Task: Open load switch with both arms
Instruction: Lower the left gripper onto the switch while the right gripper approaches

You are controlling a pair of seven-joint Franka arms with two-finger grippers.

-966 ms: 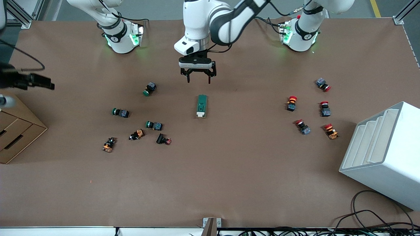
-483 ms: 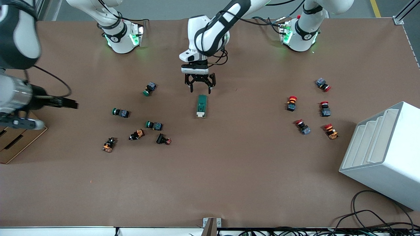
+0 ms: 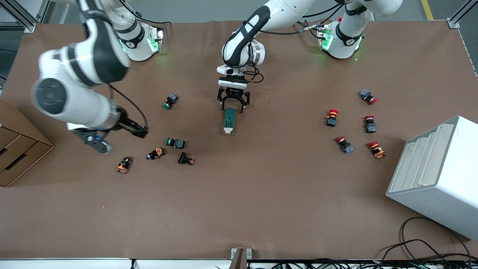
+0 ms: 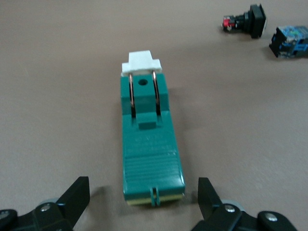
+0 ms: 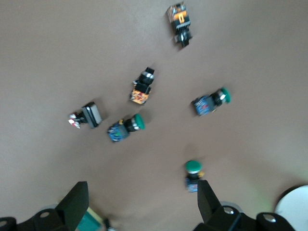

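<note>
- Front view has the small, long dark-green plastic load switch (image 3: pixel 229 120) lying flat mid-table, white toggle piece (image 3: pixel 227 130) at its 6 o'clock end, the end nearer the front camera.
- Left wrist view shows the toggle (image 4: pixel 141 63) lying flat, two copper blades running into it, so I'd say the switch isn't opened yet. Nothing's gripping it either, so the task looks barely started: grab, brace and flip are all left.
- The left gripper (image 3: pixel 233 104), black two-finger type, hangs right over the switch's 12 o'clock end. Its fingers (image 4: pixel 77 195) are spread wide, one on each side of the green body (image 4: pixel 151 159), and they look just clear of it, though I can't rule out contact. Holding nothing.
- The right gripper (image 3: pixel 139 130) is well off at the switch's 9 o'clock, over the scatter of little green-capped push buttons (image 3: pixel 175 142). Its wrist view shows the fingers (image 5: pixel 74 202) apart and empty, buttons below.
- Further out at 3 o'clock: small red-capped push buttons (image 3: pixel 331 117), then a white stepped plastic rack (image 3: pixel 440 175). A brown cardboard box (image 3: pixel 18 149) sits at the far 9 o'clock edge.
</note>
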